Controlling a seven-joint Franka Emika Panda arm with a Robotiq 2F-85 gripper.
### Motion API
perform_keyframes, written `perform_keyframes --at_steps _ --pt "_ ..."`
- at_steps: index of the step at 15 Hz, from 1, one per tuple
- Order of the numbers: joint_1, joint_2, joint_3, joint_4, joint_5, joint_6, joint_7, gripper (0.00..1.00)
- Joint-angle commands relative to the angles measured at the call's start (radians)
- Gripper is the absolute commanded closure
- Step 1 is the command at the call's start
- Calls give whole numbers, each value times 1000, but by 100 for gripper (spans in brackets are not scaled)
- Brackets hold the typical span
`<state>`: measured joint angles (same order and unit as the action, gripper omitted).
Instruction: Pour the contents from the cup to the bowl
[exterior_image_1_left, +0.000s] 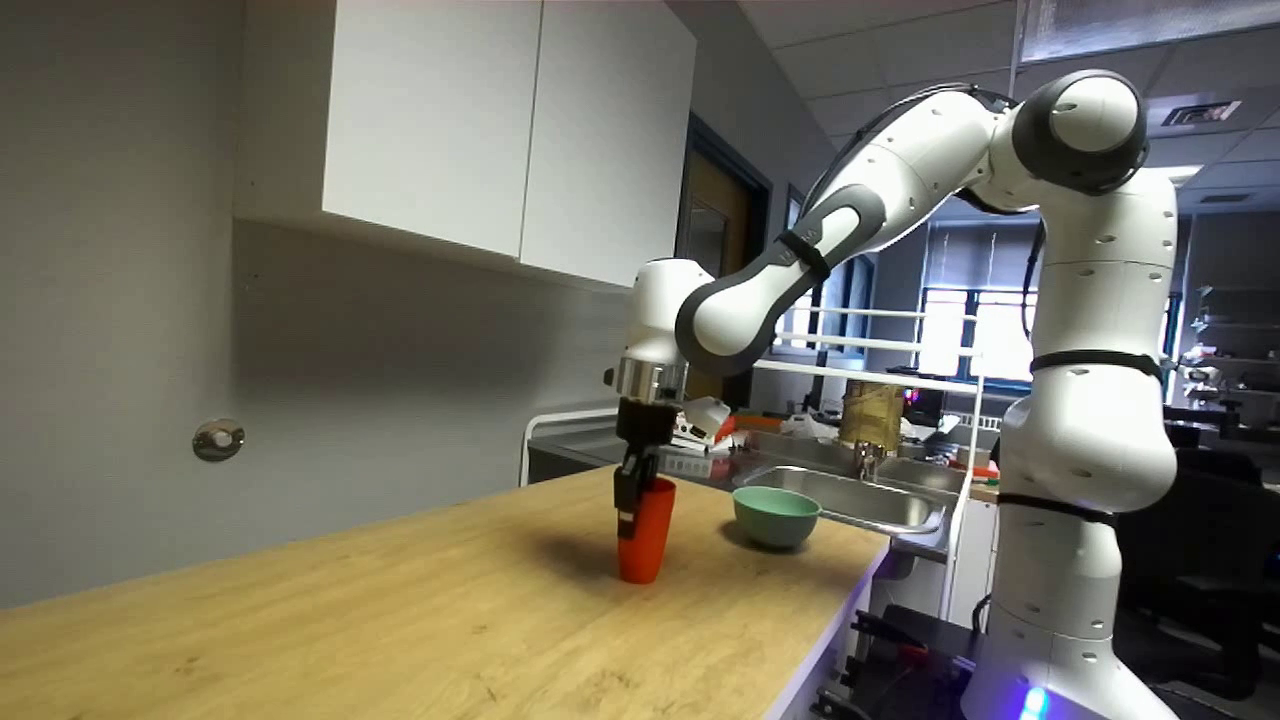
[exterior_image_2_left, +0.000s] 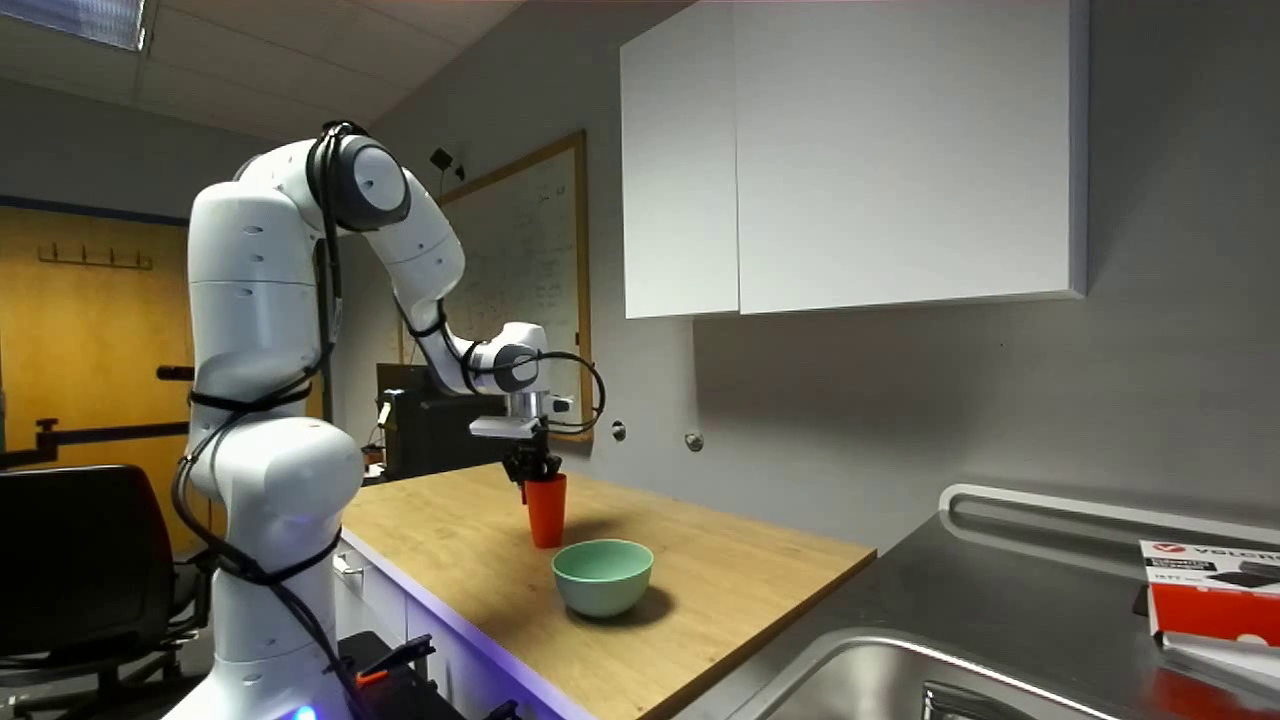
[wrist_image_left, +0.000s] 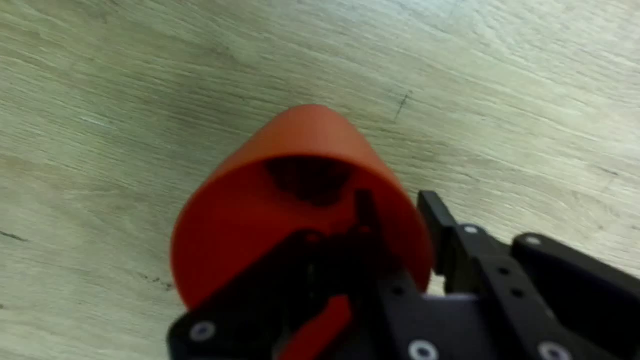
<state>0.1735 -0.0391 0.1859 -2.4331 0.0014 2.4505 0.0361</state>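
The red-orange cup (exterior_image_1_left: 652, 535) stands on the wooden table in both exterior views (exterior_image_2_left: 547, 515). It fills the middle of the wrist view (wrist_image_left: 310, 132), seen from above. A dark patch shows deep inside it; I cannot tell whether it is contents or shadow. My gripper (exterior_image_1_left: 633, 500) points down at the cup's rim. In the wrist view, my gripper (wrist_image_left: 397, 200) straddles the cup's wall, one finger inside and one outside. The fingers are apart, with a gap beside the thin wall. The green bowl (exterior_image_1_left: 776, 518) stands upright near the cup, also in an exterior view (exterior_image_2_left: 602, 578).
The wooden table (exterior_image_1_left: 400, 620) ends at a metal sink (exterior_image_1_left: 850, 495) beyond the bowl. A white cabinet (exterior_image_1_left: 430, 120) hangs on the wall above the table. A red and white box (exterior_image_2_left: 1215, 600) lies on the dark counter by the sink.
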Motion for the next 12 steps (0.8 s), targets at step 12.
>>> perform_keyframes --at_steps 12 --pt "-60 -290 -145 -161 177 75 -108 99"
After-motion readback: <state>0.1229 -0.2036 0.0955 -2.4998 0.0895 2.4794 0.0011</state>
